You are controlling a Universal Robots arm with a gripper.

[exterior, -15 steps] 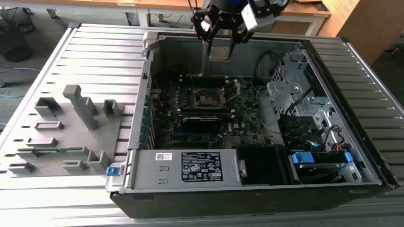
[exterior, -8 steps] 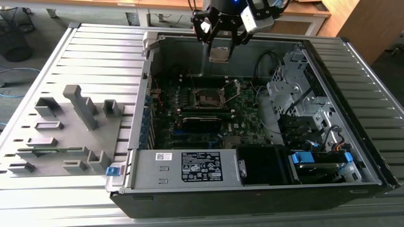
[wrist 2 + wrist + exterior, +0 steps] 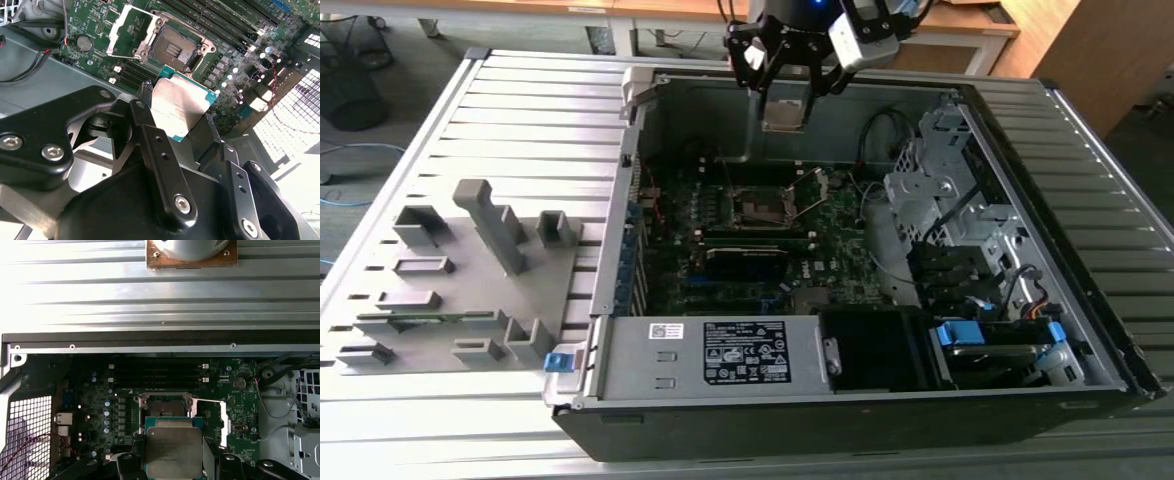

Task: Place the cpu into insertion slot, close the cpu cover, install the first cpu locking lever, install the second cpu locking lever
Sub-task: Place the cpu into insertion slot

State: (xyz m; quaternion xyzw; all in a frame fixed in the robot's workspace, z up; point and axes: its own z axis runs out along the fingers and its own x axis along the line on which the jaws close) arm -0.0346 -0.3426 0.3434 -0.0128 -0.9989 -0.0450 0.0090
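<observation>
Gripper (image 3: 785,98): black and two-fingered, hung over the far edge of the open computer case (image 3: 854,425) in the exterior view, above the motherboard (image 3: 720,275) and apart from it.
Fingers (image 3: 145,97): clamped on two opposite edges of the cpu, one finger on each side.
Cpu (image 3: 182,112): carried in the air between the fingertips. Its dull silver top and thin green rim are seen in both wrist views. It is not seated in the insertion slot and is not touching the board.
Insertion slot (image 3: 175,47): bare, with its dark centre exposed inside a metal rim. It is set in the far half of the motherboard, just beside the long black memory slots (image 3: 215,25).
Cpu cover (image 3: 118,25): swung open and laid off to one side of the slot. Green board is seen through its square window.
Coin cell (image 3: 85,43): seated on the board near the open cover.
Power supply (image 3: 707,352): grey box with a white label, fitted along the near edge of the case.
Drive bay (image 3: 987,345): blue-tabbed, placed at the near corner of the case on the exterior view's right.
Slatted metal table (image 3: 520,120): the case is carried on it.
Grey fixture block (image 3: 454,270): laid on the table toward the exterior view's left, close beside the case.
Task state: cpu lifted and not placed, cover not closed.
</observation>
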